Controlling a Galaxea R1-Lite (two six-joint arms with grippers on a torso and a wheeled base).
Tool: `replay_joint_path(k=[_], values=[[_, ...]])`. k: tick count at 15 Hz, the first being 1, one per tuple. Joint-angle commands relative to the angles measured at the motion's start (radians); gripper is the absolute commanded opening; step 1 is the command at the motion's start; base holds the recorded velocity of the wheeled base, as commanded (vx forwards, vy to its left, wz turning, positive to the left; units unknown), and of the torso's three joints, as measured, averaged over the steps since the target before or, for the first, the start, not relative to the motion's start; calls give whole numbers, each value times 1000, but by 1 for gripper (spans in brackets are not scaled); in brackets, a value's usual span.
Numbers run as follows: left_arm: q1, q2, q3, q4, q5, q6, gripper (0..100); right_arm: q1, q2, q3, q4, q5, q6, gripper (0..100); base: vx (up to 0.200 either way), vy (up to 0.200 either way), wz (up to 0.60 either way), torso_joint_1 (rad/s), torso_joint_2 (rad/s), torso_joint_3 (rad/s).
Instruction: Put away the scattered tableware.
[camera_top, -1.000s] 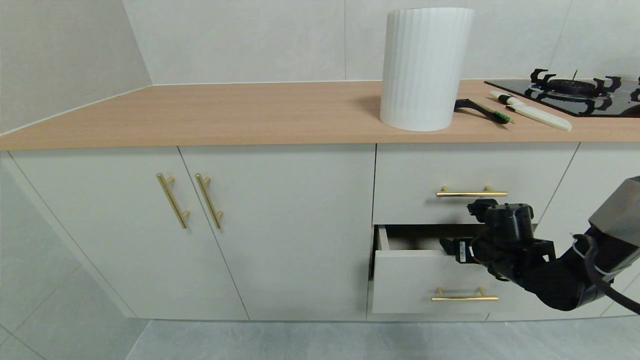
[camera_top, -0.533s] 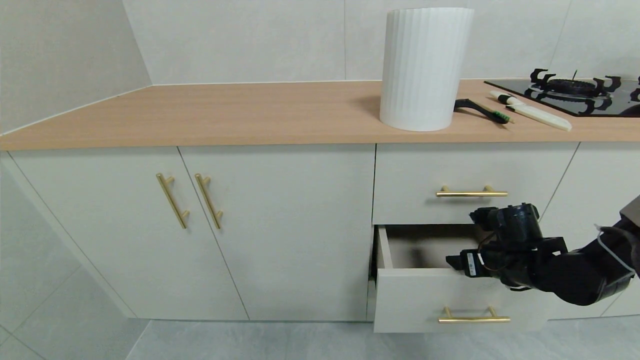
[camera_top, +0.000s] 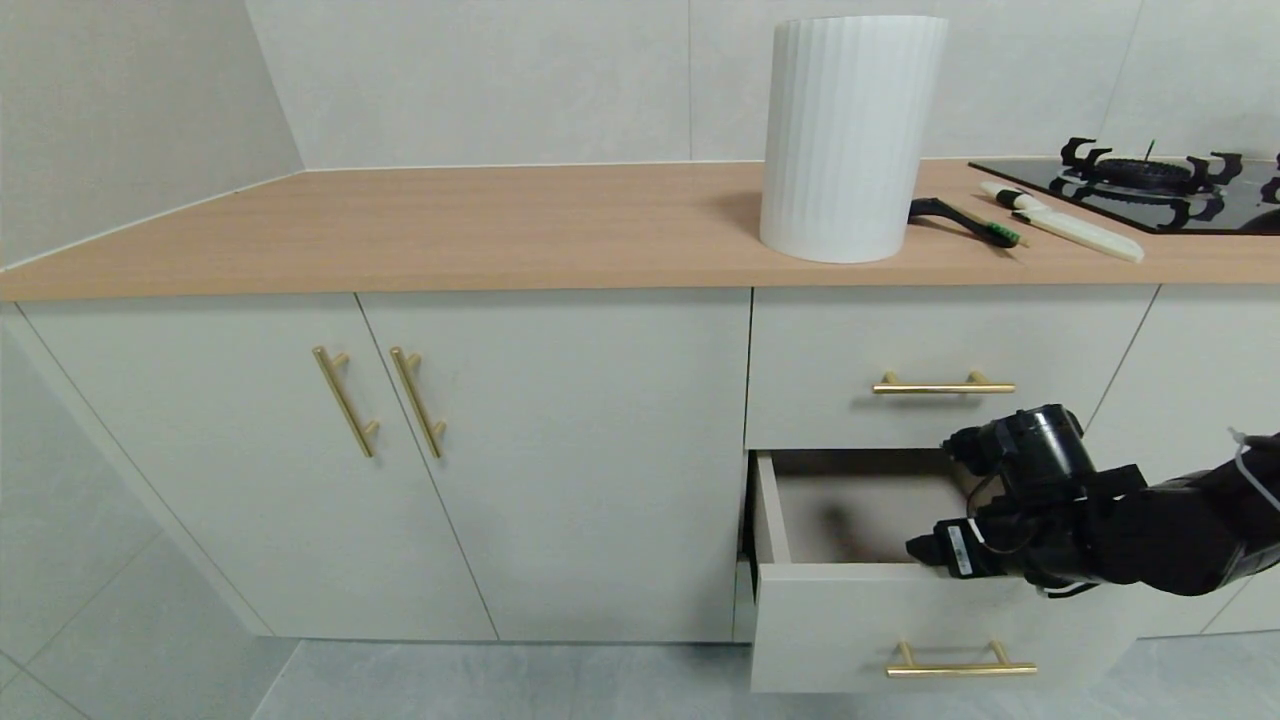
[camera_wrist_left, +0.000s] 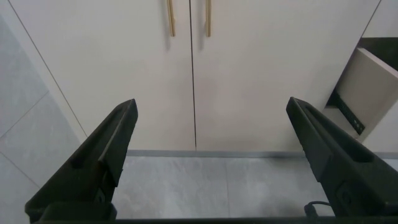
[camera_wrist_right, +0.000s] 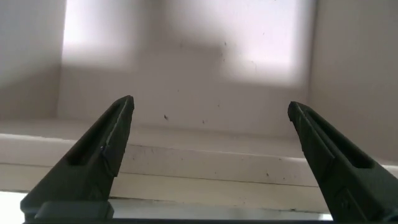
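R gripper (camera_wrist_right: 210, 106): fingers spread wide, nothing btwn them. It sits at the top edge of the lower drawer's front, aimed into the box. Can't tell if it touches the edge.
Lower drawer (camera_top: 900, 620): pulled partway out, gold bar handle (camera_top: 961, 668) low on its front, at 6 o'clock from R gripper.
Upper drawer (camera_top: 940, 340): closed, at 12 o'clock from R gripper, just above the open one.
Tableware: white knife (camera_top: 1085, 237) and black-handled brush (camera_top: 965, 222) lie on the wood countertop (camera_top: 450, 225), approx 12–1 o'clock from R gripper, well apart from it. Brush sits just beside the knife, on its 9 o'clock side.
White ribbed container (camera_top: 850, 140): upright on the countertop, at 9 o'clock of the brush, brush handle end right by its base.
Stove (camera_top: 1150, 190): black, at 2 o'clock of the knife.
L gripper (camera_wrist_left: 211, 106): fingers wide apart, holding nothing, facing the cupboard doors (camera_wrist_left: 193, 62) and grey floor (camera_wrist_left: 205, 180).
Cupboard doors in head view: closed, two gold handles side by side, at 9 o'clock of the drawers.
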Motion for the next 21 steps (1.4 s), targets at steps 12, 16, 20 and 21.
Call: replay_joint_path(k=[12, 16, 20, 21], values=[[0, 1, 0, 0, 0, 0, 100, 52, -107, -14, 372, 45, -122, 100, 0, 0, 0, 0, 0, 0], [0, 1, 0, 0, 0, 0, 100, 76, -135, -11, 488, 62, -177, 100, 0, 0, 0, 0, 0, 0], [0, 1, 0, 0, 0, 0, 100, 93, -152, -13, 614, 61, -232, 100, 0, 0, 0, 0, 0, 0], [0, 1, 0, 0, 0, 0, 100, 93, -153, -13, 631, 61, -241, 100, 0, 0, 0, 0, 0, 0]])
